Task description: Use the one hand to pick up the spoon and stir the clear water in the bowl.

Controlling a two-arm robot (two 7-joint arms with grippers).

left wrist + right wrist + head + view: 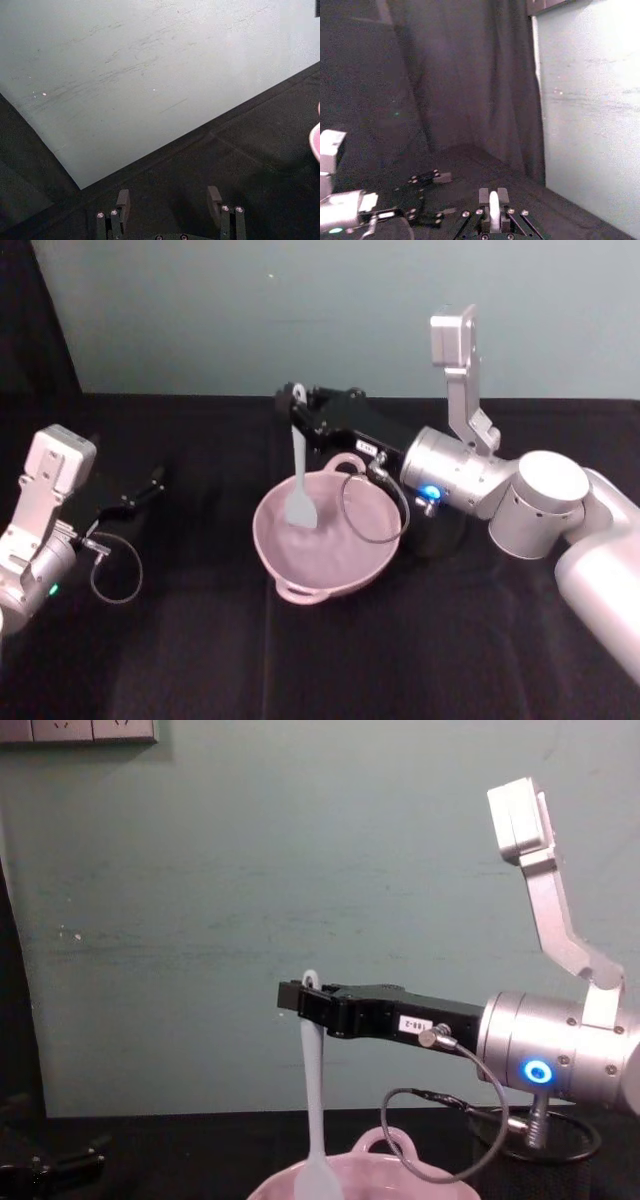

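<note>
The pale pink bowl [325, 545] with a wavy rim sits mid-table, its loop handle [383, 1139] toward the back. My right gripper [293, 406] reaches in from the right above the bowl's far side and is shut on the top of the white spoon [300, 485]. The spoon hangs straight down, its blade [301, 511] inside the bowl; in the chest view the spoon [314, 1100] drops from the right gripper [300, 997] into the bowl [350, 1178]. The handle tip [494, 207] shows between the fingers. My left gripper [150, 480] rests open at the left, away from the bowl.
A black wire-mesh cup [437, 533] stands right of the bowl, under the right wrist. A grey cable loop [372, 508] hangs over the bowl's right rim. Black cloth covers the table; a pale green wall stands behind.
</note>
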